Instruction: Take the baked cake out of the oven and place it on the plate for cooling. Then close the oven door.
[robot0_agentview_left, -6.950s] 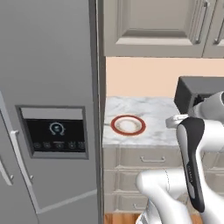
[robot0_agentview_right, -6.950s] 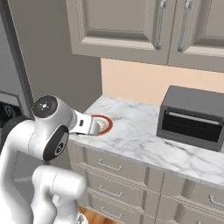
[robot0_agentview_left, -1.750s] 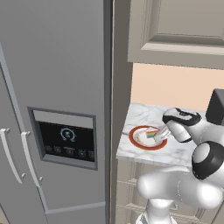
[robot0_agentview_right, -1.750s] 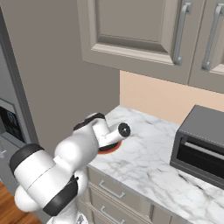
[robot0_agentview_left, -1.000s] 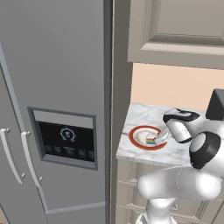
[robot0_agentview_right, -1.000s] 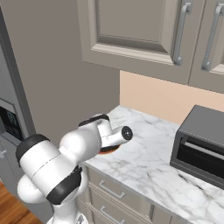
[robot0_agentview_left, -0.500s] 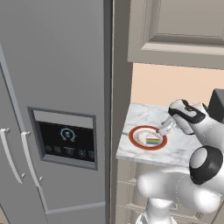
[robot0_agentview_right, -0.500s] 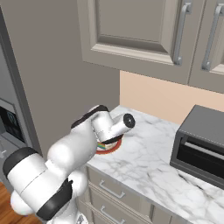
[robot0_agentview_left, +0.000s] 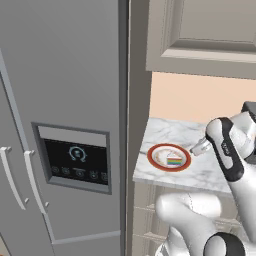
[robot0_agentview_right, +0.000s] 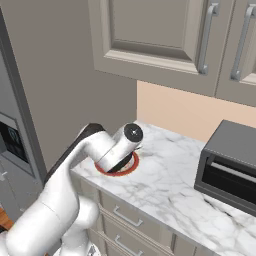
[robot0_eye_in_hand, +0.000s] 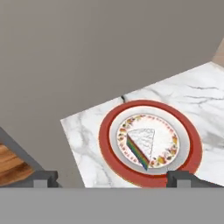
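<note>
Cake slice (robot0_eye_in_hand: 142, 146) sits on the plate (robot0_eye_in_hand: 109, 144) on the marble counter (robot0_eye_in_hand: 85, 131), just ahead of the hand (robot0_eye_in_hand: 113, 178), beyond its 2 spread, empty fingertips. Placing looks done; the oven door is already closed.

grey fridge (robot0_agentview_left: 60, 125) flanks marble counter (robot0_agentview_right: 165, 185), grey cabinets (robot0_agentview_right: 150, 35) above peach wall (robot0_agentview_left: 195, 97).

We are in a home kitchen, shown by the tall grey fridge (robot0_agentview_left: 60, 125) with its door display, the marble counter (robot0_agentview_right: 185, 200) over drawers, panelled wall cabinets (robot0_agentview_right: 155, 35) above, and a small toaster oven (robot0_agentview_right: 231, 162) on the counter.
</note>
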